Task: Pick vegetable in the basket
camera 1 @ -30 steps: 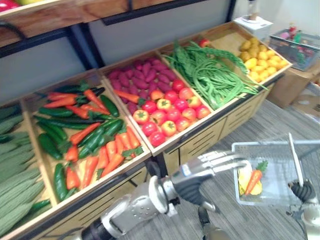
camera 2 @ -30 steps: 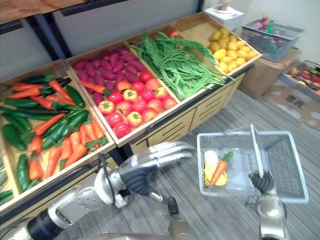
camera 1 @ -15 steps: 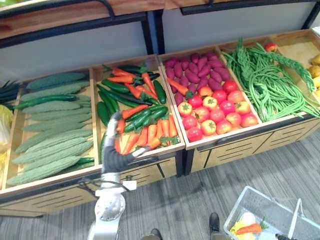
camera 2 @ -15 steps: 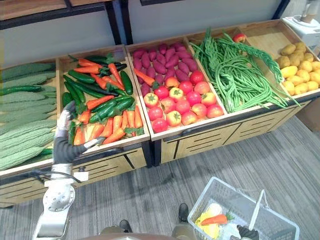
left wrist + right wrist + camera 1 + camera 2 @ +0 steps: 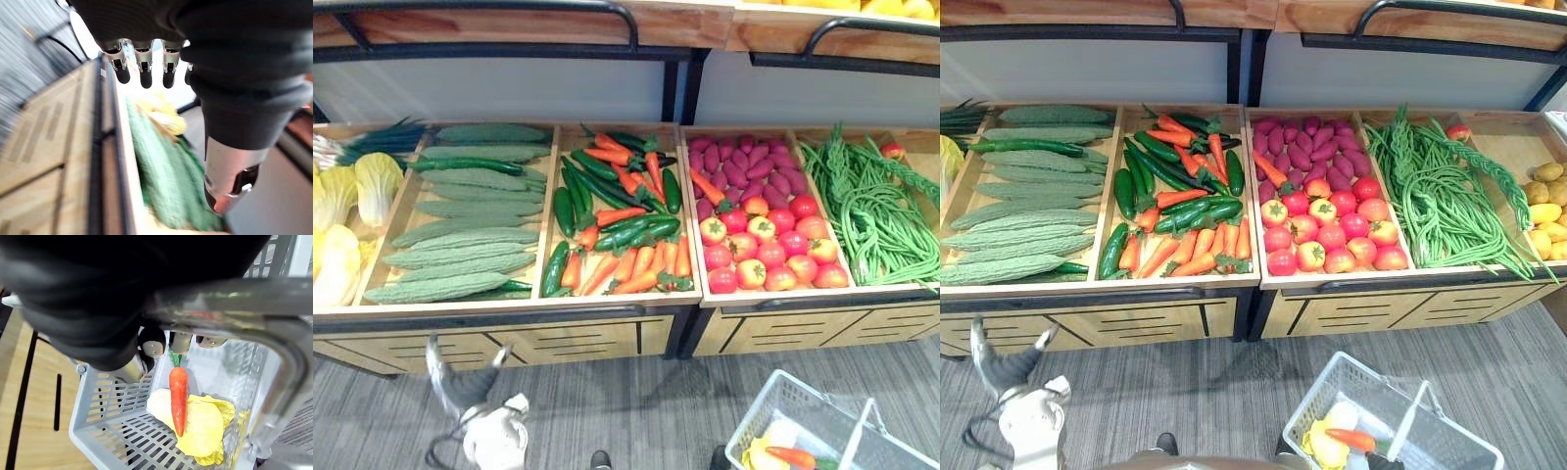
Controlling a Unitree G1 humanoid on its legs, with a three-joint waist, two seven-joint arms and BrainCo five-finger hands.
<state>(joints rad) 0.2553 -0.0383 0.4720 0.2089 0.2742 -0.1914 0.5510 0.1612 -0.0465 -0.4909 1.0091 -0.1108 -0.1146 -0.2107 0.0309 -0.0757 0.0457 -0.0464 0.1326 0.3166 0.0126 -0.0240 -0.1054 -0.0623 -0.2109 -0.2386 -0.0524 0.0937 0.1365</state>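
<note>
Left hand: low in front of the wooden stand, below the bitter-gourd bin; fingers straight and relaxed, thumb apart from them, touching none of the produce.
Right hand: fingers curled round the basket handle, gripping it from above.
Basket: pale plastic basket, hanging from the right hand over the grey carpet, near the stand and clear of it.
Basket contents: one carrot with a green top, lying across a yellow leafy vegetable; a white rounded item sits under and beside them, and its kind cannot be told, possibly a bulb.
Bin, far left: pale yellow-green leafy heads.
Bin, second: long knobbly bitter gourds, laid side by side.
Bin, third: loose carrots mixed with dark green cucumbers.
Bin, fourth: purple sweet potatoes at the back, red and yellow tomatoes at the front.
Bin, fifth: a heap of long green beans.
Bin, far right: yellow rounded produce, at the picture's edge.
</note>
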